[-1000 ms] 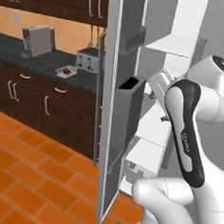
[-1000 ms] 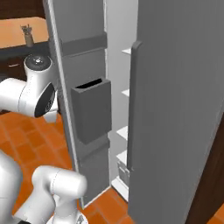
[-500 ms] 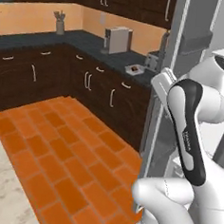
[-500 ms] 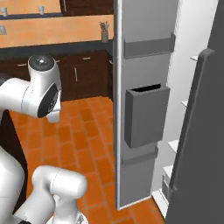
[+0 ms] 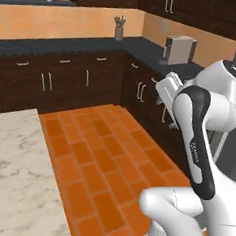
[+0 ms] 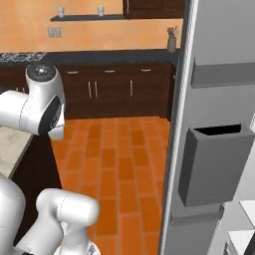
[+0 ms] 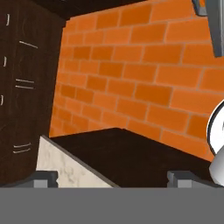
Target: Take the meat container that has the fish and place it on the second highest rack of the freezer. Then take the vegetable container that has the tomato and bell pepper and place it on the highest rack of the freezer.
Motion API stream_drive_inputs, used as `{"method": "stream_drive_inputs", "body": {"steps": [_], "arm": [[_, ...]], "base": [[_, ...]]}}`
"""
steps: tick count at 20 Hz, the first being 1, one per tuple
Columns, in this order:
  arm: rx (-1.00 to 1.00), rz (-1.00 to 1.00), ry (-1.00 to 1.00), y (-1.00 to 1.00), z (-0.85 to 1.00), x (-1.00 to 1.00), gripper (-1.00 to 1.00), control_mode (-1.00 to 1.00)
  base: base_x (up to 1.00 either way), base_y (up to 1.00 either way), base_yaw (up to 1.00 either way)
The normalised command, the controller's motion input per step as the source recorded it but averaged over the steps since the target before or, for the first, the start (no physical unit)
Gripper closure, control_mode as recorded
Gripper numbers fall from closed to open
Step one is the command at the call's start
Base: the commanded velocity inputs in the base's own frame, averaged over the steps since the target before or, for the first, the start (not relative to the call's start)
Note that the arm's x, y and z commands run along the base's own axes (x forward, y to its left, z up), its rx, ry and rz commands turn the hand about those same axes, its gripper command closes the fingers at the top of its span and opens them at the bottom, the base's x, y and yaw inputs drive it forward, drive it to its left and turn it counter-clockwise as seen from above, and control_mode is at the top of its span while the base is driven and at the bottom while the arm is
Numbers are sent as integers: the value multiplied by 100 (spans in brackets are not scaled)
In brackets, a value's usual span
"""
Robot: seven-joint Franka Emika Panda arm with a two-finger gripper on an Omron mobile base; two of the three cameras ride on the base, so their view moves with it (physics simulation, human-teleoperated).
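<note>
End effector (image 7: pixel 111 177) spread wide, empty, carrying nothing. Aimed across orange tile floor (image 5: pixel 101 159) toward marble tabletop (image 7: pixel 65 168), probably seeking containers. Freezer (image 6: pixel 214 124) door open, ready for loading.

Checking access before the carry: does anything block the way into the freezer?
Nothing visible does. The freezer door stands open, its grey bin facing the room, with white shelf edges exposed beyond it. The open, empty gripper points toward the floor and a marble counter.
</note>
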Motion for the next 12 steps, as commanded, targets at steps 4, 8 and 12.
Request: {"method": "stream_drive_inputs", "body": {"steps": [4, 8, 12], "arm": [[0, 0, 0, 0, 0, 0, -100, 100], [0, 0, 0, 0, 0, 0, -100, 100], [0, 0, 0, 0, 0, 0, -100, 100]], "base": [[100, 22, 19], [100, 0, 10], [100, 0, -3]]}}
